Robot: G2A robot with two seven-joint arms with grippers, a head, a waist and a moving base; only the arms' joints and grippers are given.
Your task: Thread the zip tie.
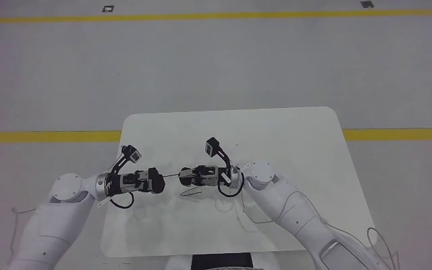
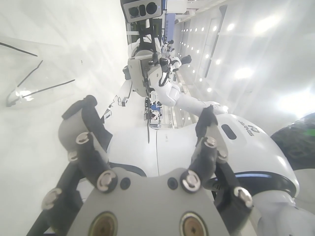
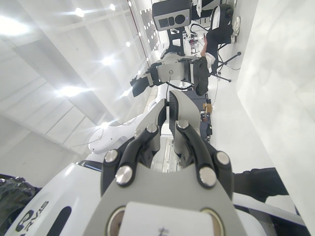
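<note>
- Right tool is clamped shut on the zip tie, its free end aimed toward 9 o'clock, probably to present it for threading.
- Left tool, spread wide and holding nothing, faces that tip.
- Both hang over the table toward its 9 o'clock side.
</note>
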